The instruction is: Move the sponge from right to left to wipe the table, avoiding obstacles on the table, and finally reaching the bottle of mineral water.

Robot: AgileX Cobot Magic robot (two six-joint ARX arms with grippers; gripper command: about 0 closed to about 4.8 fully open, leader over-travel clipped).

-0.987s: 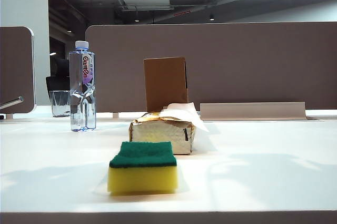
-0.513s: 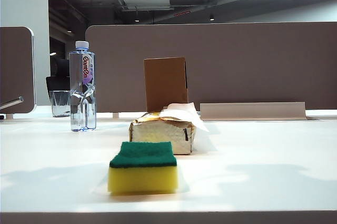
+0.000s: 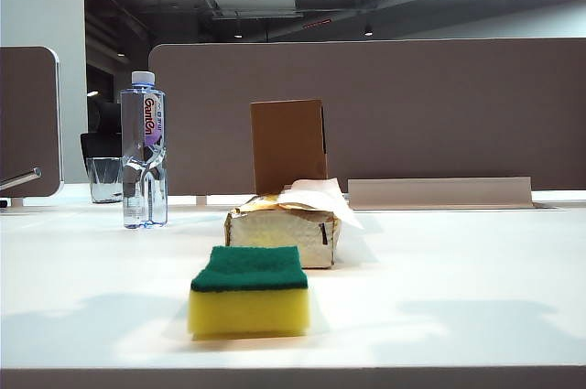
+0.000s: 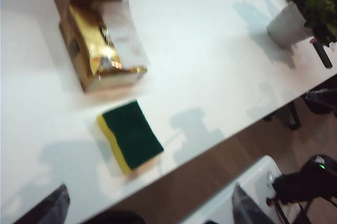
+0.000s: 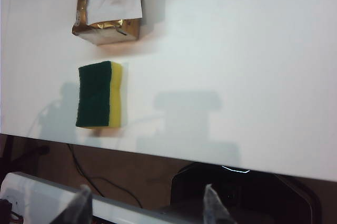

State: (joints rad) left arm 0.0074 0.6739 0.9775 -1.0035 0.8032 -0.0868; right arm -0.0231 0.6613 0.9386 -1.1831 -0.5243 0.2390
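The yellow sponge (image 3: pixel 249 290) lies green side up near the front edge of the white table (image 3: pixel 458 279), free of both grippers. Behind it sit the gold tissue pack (image 3: pixel 284 229) and the upright brown box (image 3: pixel 288 144). The bottle of mineral water (image 3: pixel 144 151) stands at the back left. Neither gripper shows in the exterior view. My left gripper (image 4: pixel 150 208) is open and empty, high above the table's front edge, with the sponge (image 4: pixel 131 135) and tissue pack (image 4: pixel 100 50) beyond it. My right gripper (image 5: pixel 147 203) is also open and empty, short of the sponge (image 5: pixel 100 95).
A clear glass tumbler (image 3: pixel 105 178) stands behind the bottle. Brown partition panels (image 3: pixel 412 114) close off the back of the table. In the left wrist view a potted plant (image 4: pixel 287 23) sits far off on the table. The floor and cables lie below the table edge.
The arms' shadows on the tabletop have slid toward the front edge. The sponge, tissue pack, box and bottle have not moved.
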